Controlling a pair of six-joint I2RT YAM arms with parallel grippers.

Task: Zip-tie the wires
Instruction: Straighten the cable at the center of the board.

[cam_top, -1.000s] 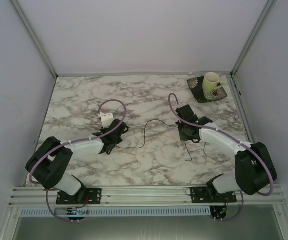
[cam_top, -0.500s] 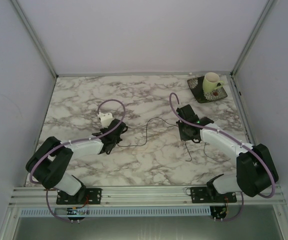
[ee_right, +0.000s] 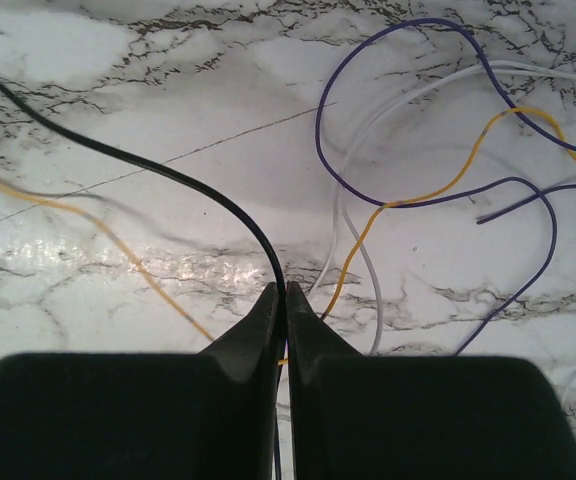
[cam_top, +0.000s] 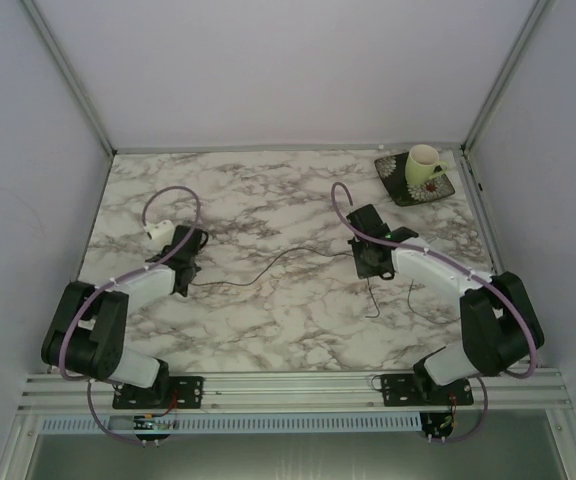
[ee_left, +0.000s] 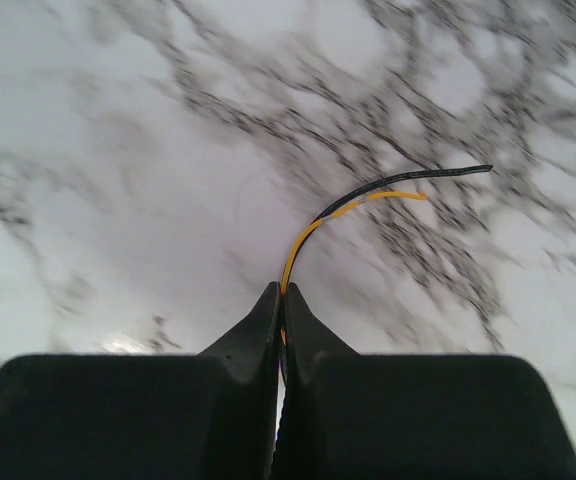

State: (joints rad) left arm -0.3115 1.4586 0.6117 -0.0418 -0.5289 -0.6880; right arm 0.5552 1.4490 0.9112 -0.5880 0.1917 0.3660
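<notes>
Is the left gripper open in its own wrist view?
No, the left gripper is shut, pinching black and yellow wires that curve out ahead of it.

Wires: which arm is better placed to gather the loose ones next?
Probably the right. The right gripper, shut on a black wire, has the loose wires looped just ahead. The left gripper pinches only two wire ends.

The left arm [cam_top: 143,283] and right arm [cam_top: 430,266] are white-shelled, with bulky black joint housings [cam_top: 86,335] and black base plates [cam_top: 160,391], each trailing a looping purple cable [cam_top: 172,189]. The left gripper [ee_left: 282,298] and right gripper [ee_right: 280,294] end in matte black, wedge-shaped fingers [ee_left: 253,338].
</notes>
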